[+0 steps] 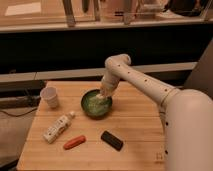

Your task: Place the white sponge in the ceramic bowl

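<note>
White sponge (102, 98): read as the pale patch right under the tip of the pincer (104, 94), low inside the ceramic bowl (86, 107), over the glossy green hollow. Hard to separate from the pincer's own pale tip. Cannot tell whether spread or pinching the sponge. Cannot tell either whether lying on the bowl's floor or hanging just above it.

Judged as the release step, close to the end of the task.

To do it well:
- Hold the pincer over the middle of the hollow, apart from the rim behind it.
- Lower only as far as contact with the glaze. Avoid pressing or pushing off-centre, at risk of tipping or sliding the bowl on the worktop (140, 134).
- Spread fully before any lift. Expect some clinging from soft foam, so pause briefly.
- Rise straight up, never sideways, to avoid dragging the block over the rim.
- Afterwards, look for the pale block lying alone on the green.

Nothing else close enough to hinder:
- White paper cup (50, 96): well to the left of the pincer, upright.
- White bottle (58, 127): lying on its side, left of and nearer than the pincer.
- Orange-red stick-shaped item (74, 142): nearer again, toward the front edge.
- Black block (112, 140): in front of the pincer, beyond the bowl's near rim.
</note>
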`<state>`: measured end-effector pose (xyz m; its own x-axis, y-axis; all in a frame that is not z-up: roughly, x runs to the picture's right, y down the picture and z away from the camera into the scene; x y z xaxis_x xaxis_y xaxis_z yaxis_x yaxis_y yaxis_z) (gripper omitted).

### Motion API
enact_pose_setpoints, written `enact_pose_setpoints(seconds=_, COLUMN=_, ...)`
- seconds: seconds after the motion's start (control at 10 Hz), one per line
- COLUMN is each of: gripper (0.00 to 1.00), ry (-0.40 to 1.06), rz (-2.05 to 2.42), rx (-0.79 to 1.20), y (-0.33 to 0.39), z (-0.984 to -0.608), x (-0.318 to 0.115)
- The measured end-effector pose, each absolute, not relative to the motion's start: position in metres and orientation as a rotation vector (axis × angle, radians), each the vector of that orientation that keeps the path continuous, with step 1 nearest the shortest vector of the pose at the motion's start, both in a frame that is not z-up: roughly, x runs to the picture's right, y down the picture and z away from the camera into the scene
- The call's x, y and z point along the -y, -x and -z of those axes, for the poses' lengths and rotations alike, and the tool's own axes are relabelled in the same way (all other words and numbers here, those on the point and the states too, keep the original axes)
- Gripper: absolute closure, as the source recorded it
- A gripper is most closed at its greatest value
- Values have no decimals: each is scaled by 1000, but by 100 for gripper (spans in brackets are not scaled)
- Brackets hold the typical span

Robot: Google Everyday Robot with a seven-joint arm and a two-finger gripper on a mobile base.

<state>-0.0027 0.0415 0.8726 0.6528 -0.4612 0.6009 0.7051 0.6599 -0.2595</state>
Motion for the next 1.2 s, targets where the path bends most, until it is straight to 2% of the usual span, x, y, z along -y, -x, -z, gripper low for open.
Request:
enact_pose_setpoints(seconds=0.4, gripper=59, ry=510, rz=702, rx=519, y=5, z=-874, x=-41)
enact_pose_setpoints(seconds=0.6, gripper=69, ry=511, rz=703, rx=516, y=5, z=-874, x=-41)
enact_pose_setpoints(seconds=0.7, gripper=69, ry=511, rz=704, rx=515, y=5, z=-875, x=-41)
enact_pose_setpoints(seconds=0.9, gripper=53, ry=512, rz=709, rx=514, y=9, z=-875, x=-40)
enact_pose_setpoints(seconds=1.0, gripper=49, ry=513, rz=710, rx=514, y=10, z=-875, x=-40)
enact_pose_setpoints(seconds=1.2, gripper=49, ry=514, rz=710, rx=509, y=8, z=-876, x=-40)
